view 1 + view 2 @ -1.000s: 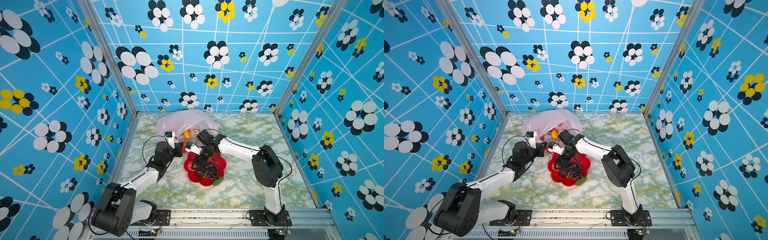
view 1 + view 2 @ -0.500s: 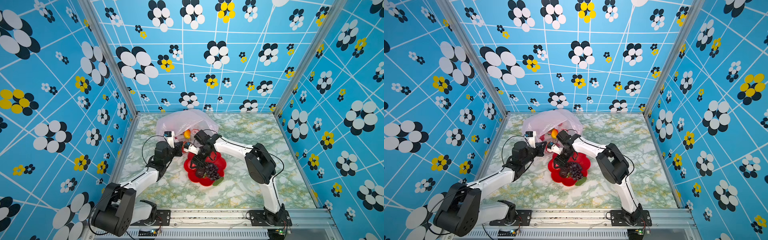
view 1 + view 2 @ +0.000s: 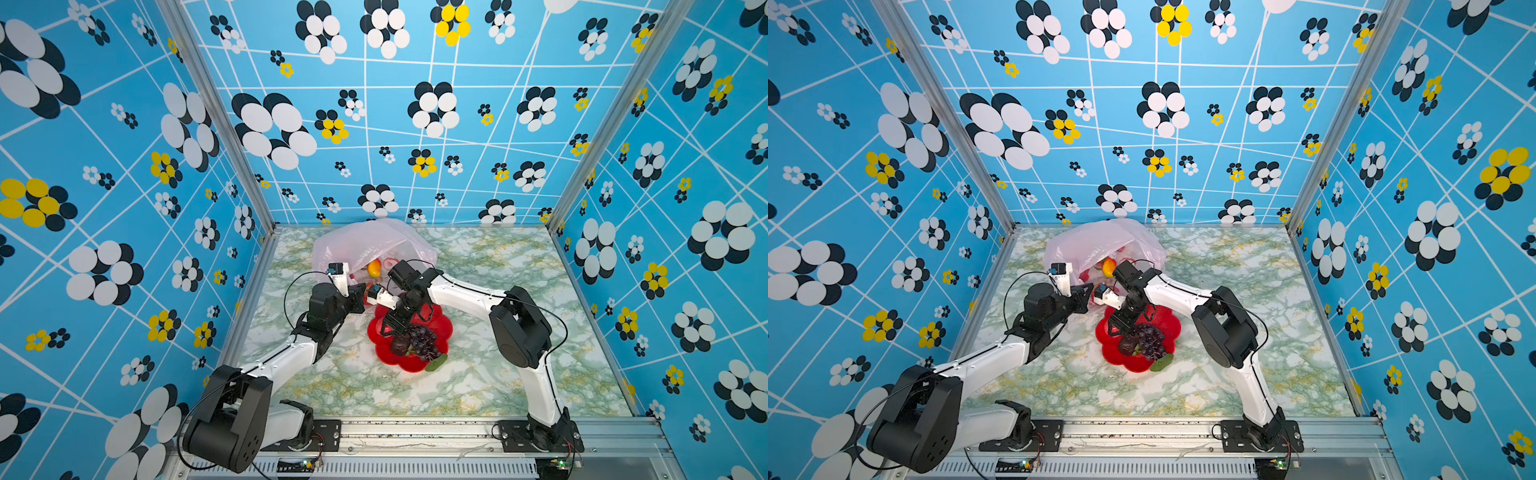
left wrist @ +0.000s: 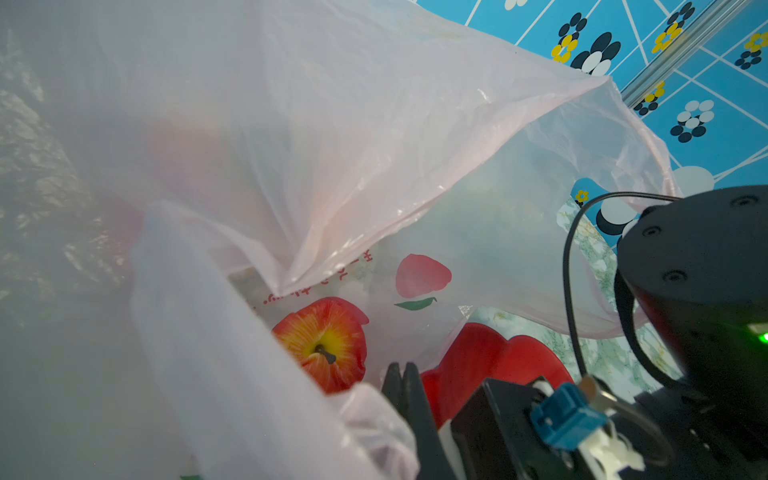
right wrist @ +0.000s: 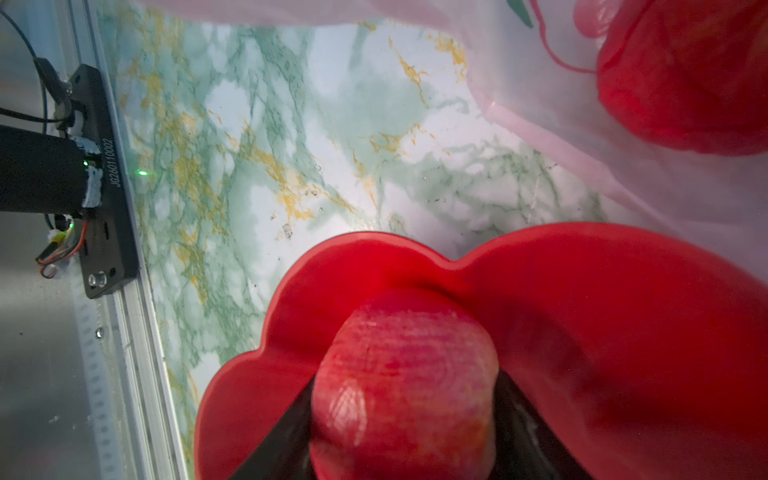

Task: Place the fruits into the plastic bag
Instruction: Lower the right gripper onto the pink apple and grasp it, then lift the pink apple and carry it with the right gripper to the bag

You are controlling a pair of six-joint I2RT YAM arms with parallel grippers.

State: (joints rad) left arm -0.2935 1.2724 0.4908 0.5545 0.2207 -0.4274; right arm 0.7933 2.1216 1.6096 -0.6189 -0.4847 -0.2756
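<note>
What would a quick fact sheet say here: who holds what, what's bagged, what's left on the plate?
Left gripper: shut on the edge of the thin translucent pale-pink plastic bag
Right gripper: jaws clamp a pink-red toy apple on the red flower-shaped plate
In bag: red-yellow toy apple, yellow-orange mango
Left on plate: dark purple grape bunch, dark brown round fruit

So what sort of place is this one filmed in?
Most likely a purpose-built robot recording booth, not a home: blue flower-print wall panels on aluminium framing, a marble-pattern tabletop, and two arms bolted to a metal front rail.
</note>
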